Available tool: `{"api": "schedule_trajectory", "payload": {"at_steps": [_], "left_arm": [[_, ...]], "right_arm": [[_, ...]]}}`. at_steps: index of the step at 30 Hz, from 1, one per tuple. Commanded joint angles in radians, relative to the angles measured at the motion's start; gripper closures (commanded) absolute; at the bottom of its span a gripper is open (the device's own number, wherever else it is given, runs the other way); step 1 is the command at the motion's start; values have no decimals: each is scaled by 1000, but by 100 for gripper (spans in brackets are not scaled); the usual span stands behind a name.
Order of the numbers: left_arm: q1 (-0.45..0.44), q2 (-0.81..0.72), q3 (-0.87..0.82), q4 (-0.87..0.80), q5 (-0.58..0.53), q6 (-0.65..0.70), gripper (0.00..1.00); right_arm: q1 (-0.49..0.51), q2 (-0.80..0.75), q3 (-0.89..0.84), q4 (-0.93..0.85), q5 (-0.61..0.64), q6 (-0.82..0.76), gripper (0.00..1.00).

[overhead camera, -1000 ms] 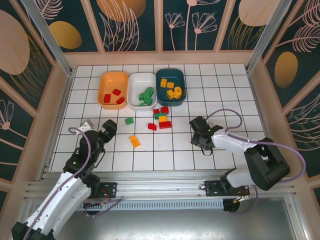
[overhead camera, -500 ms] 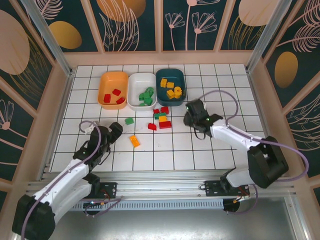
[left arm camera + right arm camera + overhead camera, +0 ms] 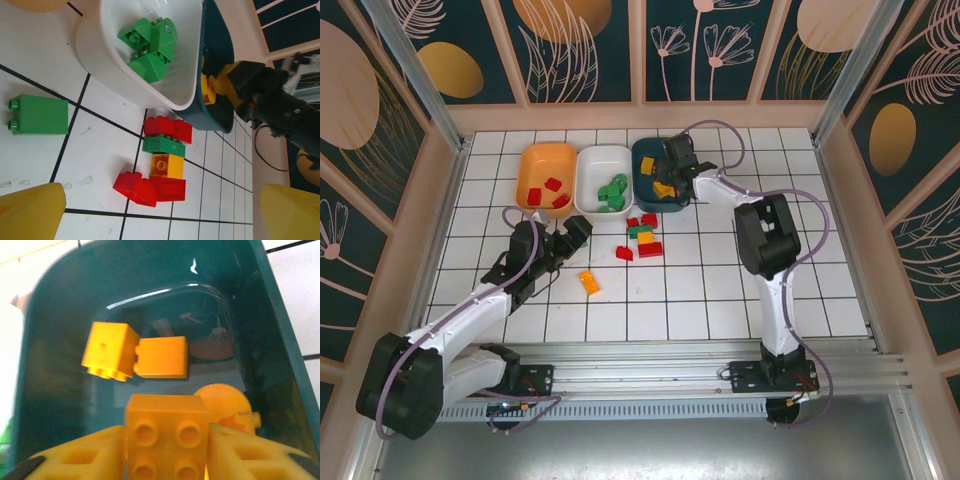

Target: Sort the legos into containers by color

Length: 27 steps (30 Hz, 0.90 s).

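Note:
Three trays stand in a row at the back: orange [image 3: 533, 160] with red bricks, white [image 3: 602, 160] with green bricks [image 3: 150, 47], dark teal [image 3: 646, 152] with yellow-orange bricks [image 3: 134, 357]. My right gripper [image 3: 672, 165] hovers over the teal tray [image 3: 60, 330], shut on a yellow-orange brick [image 3: 166, 437]. On the table lie a stack of red, green and yellow bricks [image 3: 644, 235], a red brick [image 3: 624, 253], a green brick [image 3: 579, 241] and an orange brick [image 3: 589, 282]. My left gripper [image 3: 575, 232] is open, above the green brick [image 3: 40, 115] and short of the stack [image 3: 165, 155].
A wooden rim borders the white gridded table [image 3: 720, 290]. The right arm [image 3: 760, 230] stretches from the near edge across the right half up to the teal tray. The left arm [image 3: 480, 305] lies over the left front squares.
The right gripper has swung from the middle right of the table up to the teal tray. The left gripper has moved forward and right toward the green brick.

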Motion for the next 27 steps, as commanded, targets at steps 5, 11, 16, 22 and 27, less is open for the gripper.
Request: {"api": "schedule_trajectory", "payload": {"at_steps": [5, 11, 16, 22, 27], "left_arm": [[3, -28, 63, -228, -82, 87, 2], [-1, -17, 115, -367, -138, 116, 3], [-52, 95, 126, -457, -131, 89, 12], [-167, 200, 122, -474, -162, 23, 16], [-199, 331, 161, -502, -182, -17, 25]], "right_arm": [[50, -141, 11, -7, 117, -70, 42], [144, -448, -356, 178, 200, -75, 39], [147, -608, -633, 221, 223, 19, 40], [133, -714, -780, 186, 266, 45, 40], [122, -788, -864, 209, 275, 44, 40]]}}
